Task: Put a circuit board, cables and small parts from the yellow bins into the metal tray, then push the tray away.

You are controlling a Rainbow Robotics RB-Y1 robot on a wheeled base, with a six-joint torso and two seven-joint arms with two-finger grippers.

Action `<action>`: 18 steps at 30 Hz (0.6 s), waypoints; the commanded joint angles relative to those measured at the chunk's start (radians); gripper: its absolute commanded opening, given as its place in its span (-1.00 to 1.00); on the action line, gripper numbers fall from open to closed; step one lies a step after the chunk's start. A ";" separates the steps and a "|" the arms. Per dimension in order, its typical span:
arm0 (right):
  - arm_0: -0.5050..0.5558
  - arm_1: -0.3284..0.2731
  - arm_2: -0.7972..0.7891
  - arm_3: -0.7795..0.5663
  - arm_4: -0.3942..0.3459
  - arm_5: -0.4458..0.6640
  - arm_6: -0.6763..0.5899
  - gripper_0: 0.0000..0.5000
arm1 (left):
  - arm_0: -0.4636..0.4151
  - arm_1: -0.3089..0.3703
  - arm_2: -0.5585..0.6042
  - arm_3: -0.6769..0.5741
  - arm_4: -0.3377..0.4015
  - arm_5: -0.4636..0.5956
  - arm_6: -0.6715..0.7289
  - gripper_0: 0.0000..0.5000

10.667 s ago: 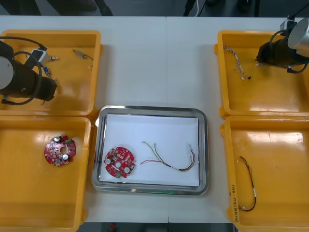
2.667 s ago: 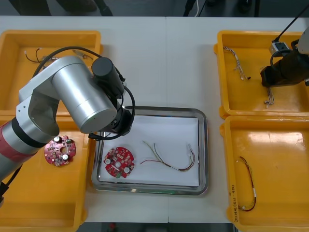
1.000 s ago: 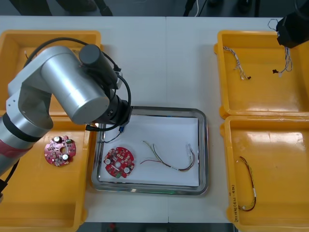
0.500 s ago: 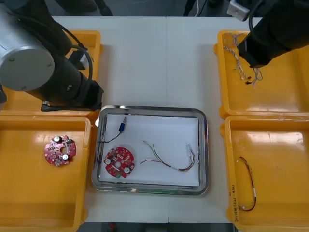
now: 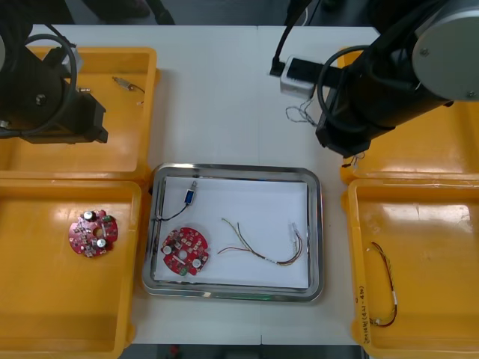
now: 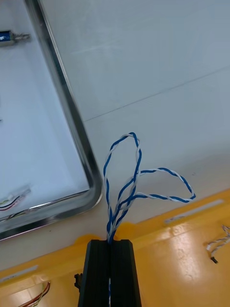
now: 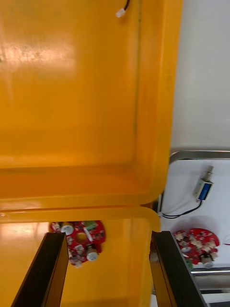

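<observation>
Four yellow plastic bins (image 5: 45, 329) flank my light worktop (image 5: 224, 97). Between them, the white-lined metal tray (image 5: 239, 170) carries a round red circuit board (image 5: 185, 252), a red and yellow cable (image 5: 262, 247) and a small blue metal part (image 5: 191, 196). Farther back, my right end effector (image 6: 111, 241) pinches a twisted blue and white cable (image 6: 136, 187) over bare worktop beside the tray's corner. The left end effector (image 7: 108, 235) hangs spread wide above the left bins' shared rim.

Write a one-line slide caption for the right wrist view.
Right gripper, shut on a looped blue and white twisted cable, above a yellow bin's rim beside the metal tray.
</observation>
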 commanded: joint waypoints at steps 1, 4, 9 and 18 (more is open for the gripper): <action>0.000 -0.014 0.110 -0.028 -0.017 0.003 0.051 -1.00 | -0.038 0.046 0.068 0.074 -0.038 0.009 -0.140 1.00; 0.000 0.014 0.163 -0.028 0.003 0.003 0.066 -1.00 | -0.039 0.052 0.091 0.125 -0.060 0.009 -0.183 1.00; -0.003 0.069 0.231 -0.028 0.078 0.003 0.141 -1.00 | -0.051 0.059 0.121 0.207 -0.089 0.003 -0.225 1.00; -0.003 0.140 0.334 0.033 0.152 -0.064 0.181 -1.00 | -0.122 0.059 0.118 0.372 -0.127 -0.084 -0.261 1.00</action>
